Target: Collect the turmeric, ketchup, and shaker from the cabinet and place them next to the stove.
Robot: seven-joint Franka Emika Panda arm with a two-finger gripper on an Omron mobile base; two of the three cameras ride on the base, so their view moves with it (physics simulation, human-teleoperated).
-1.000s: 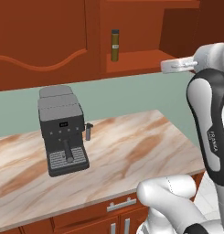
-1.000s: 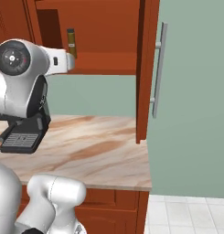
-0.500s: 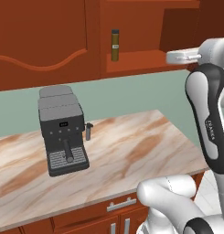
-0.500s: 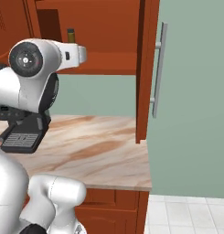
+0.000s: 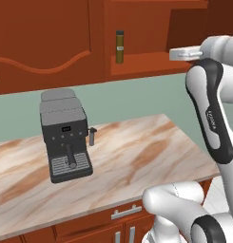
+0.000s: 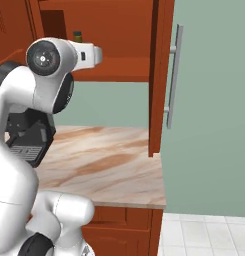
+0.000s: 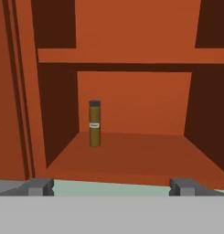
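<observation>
The turmeric [image 7: 94, 123] is a slim olive-brown jar with a dark cap, upright at the back left of the cabinet [image 7: 131, 155] niche. It also stands on the shelf in the left base view, turmeric [image 5: 119, 46], and its cap peeks over my arm in the right base view, turmeric [image 6: 77, 36]. My gripper [image 7: 111, 187] is open and empty, level with the shelf's front edge and well short of the jar. From the base, the gripper [image 5: 172, 54] hangs right of the jar. The ketchup, shaker and stove are out of view.
A dark grey espresso machine [image 5: 64, 135] stands on the marble counter [image 5: 137, 152] below the cabinet. The cabinet door [image 6: 159, 75] with its grey bar handle [image 6: 172, 75] stands open to the right. The counter ends at its right edge [image 6: 161, 180] above tiled floor.
My hand has risen a little and shifted sideways in front of the niche. The jaws stayed open, and the jar has not moved.
</observation>
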